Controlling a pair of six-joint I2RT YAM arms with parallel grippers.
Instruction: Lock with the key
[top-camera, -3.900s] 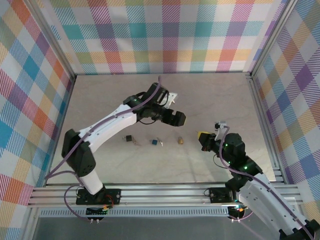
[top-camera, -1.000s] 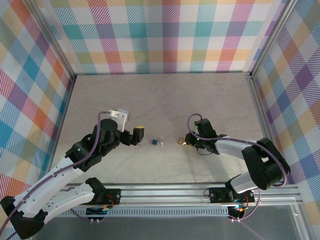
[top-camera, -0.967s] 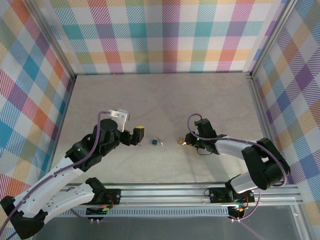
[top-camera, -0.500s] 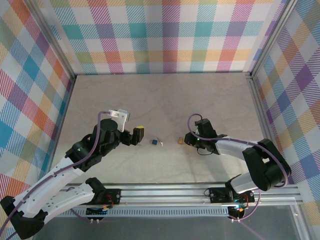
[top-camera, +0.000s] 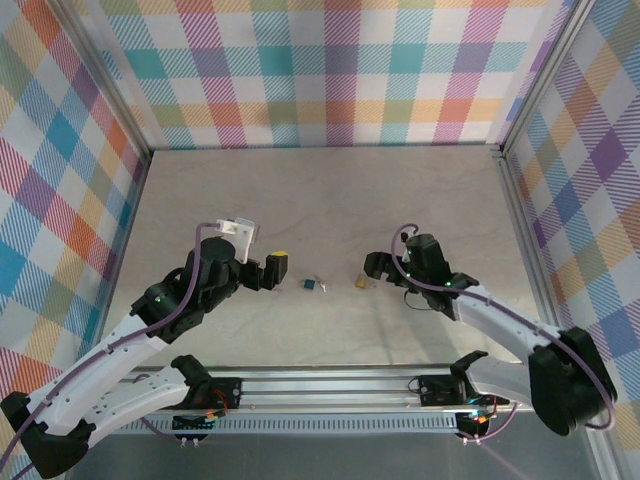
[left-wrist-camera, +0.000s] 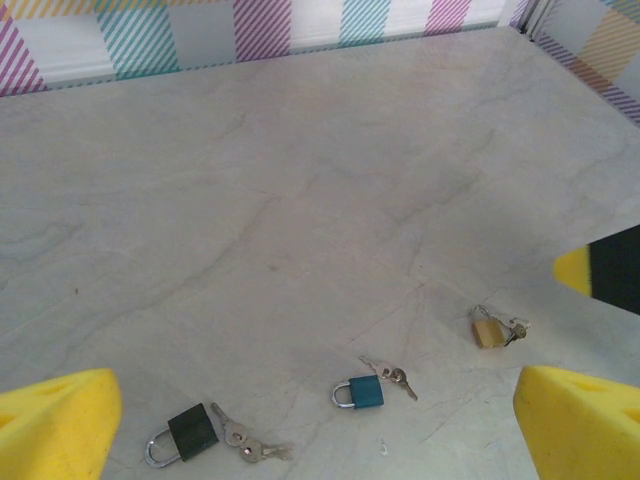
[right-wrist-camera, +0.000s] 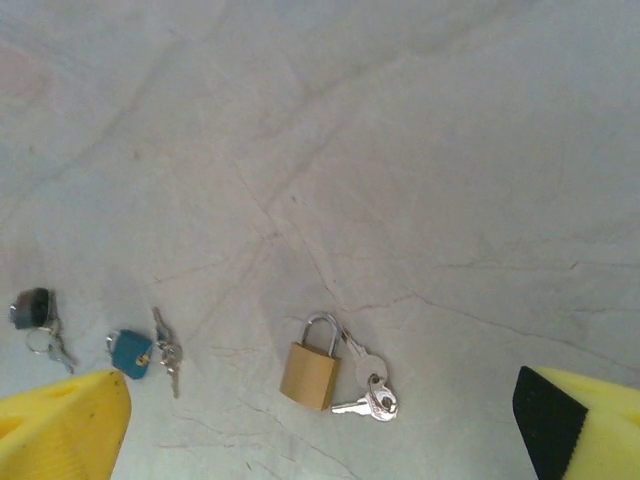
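The right gripper (top-camera: 378, 272) has just let go. Its jaws were nearly shut at the brass padlock (right-wrist-camera: 308, 375) a second ago; now they stand wide, and it has drawn back just right of the lock, holding nothing. My guess is that this lock is either finished or due another approach. The brass padlock lies flat on the tabletop (right-wrist-camera: 400, 150) with its shackle seated in the body. Its keys (right-wrist-camera: 372, 395) touch its right side, seemingly not in the keyhole. The left gripper (top-camera: 278, 272) hangs open well left of it, beyond a blue padlock (right-wrist-camera: 130, 350).
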